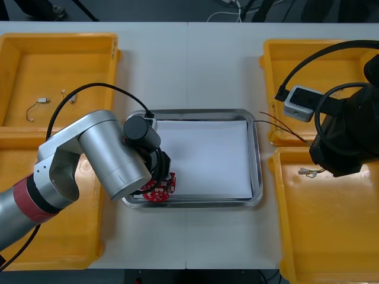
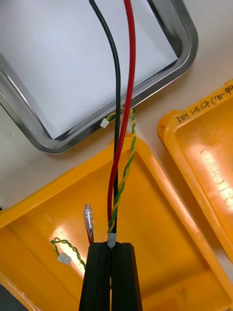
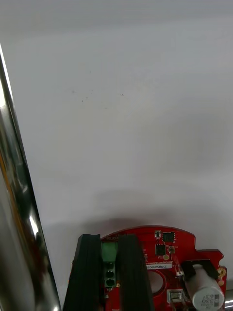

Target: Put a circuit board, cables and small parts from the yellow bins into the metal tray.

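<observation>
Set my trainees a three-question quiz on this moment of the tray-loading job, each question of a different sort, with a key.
1. True or false: the left gripper is opening to let go of the red circuit board at a corner of the metal tray.
2. What does the right gripper hold?
A) a small metal part
B) cables: black, red, and a twisted yellow and green pair
C) nothing
3. Fill in the colour: the right gripper hangs above a ____ bin beside the tray.

Key: 1 true; 2 B; 3 yellow.
</observation>
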